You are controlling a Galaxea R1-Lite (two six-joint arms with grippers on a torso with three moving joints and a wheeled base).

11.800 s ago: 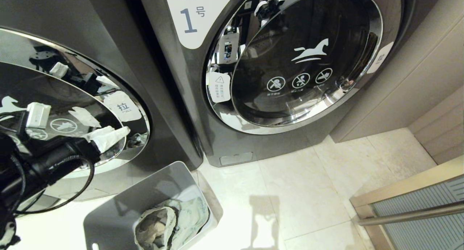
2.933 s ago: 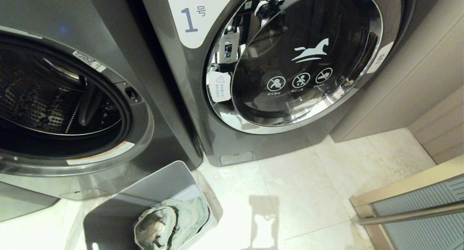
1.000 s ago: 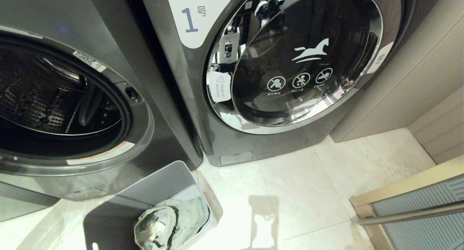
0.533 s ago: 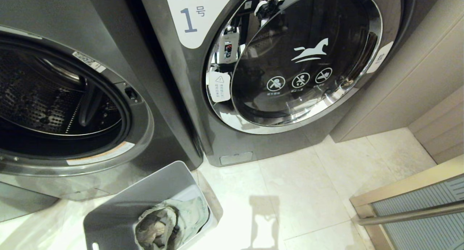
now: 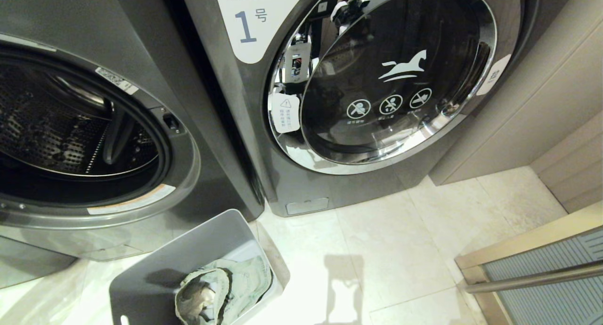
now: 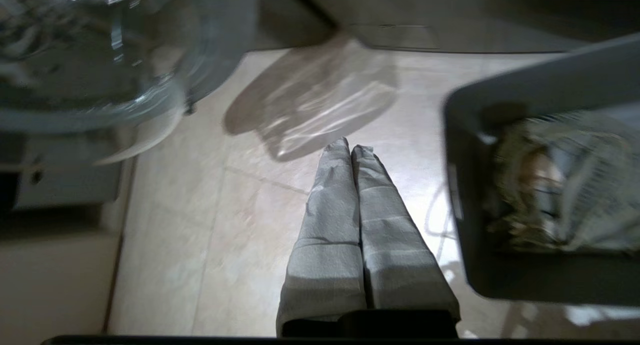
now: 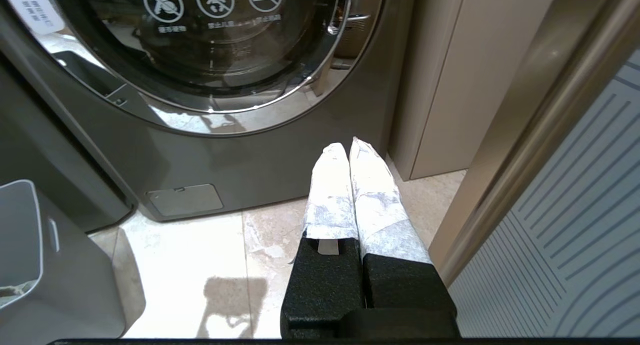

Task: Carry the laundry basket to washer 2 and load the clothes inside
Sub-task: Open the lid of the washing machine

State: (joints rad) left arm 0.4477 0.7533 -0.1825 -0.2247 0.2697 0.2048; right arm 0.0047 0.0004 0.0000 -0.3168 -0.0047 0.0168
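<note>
Washer 2 (image 5: 186, 150) fills the left of the head view, its door swung open and the dark perforated drum showing. On the floor in front of it sits the grey laundry basket (image 5: 155, 278), with the clothes (image 5: 221, 287), a faded grey-green bundle, inside it. My left gripper (image 6: 350, 146) is shut and empty above the pale tiles. Beside it are the laundry basket (image 6: 460, 195) and the clothes (image 6: 560, 185). My right gripper (image 7: 347, 146) is shut and empty, low over the floor before washer 1. Neither arm shows in the head view.
Washer 1 (image 5: 391, 75) stands to the right of washer 2 with its chrome-ringed door closed. Washer 2's open glass door (image 6: 100, 60) hangs over the floor near my left gripper. A beige cabinet panel (image 5: 541, 103) and a framed panel with a rail (image 5: 532, 278) bound the right side.
Washer 2's door, closed with my left gripper at it in the earliest frame, now stands open and the arm has left the head view.
</note>
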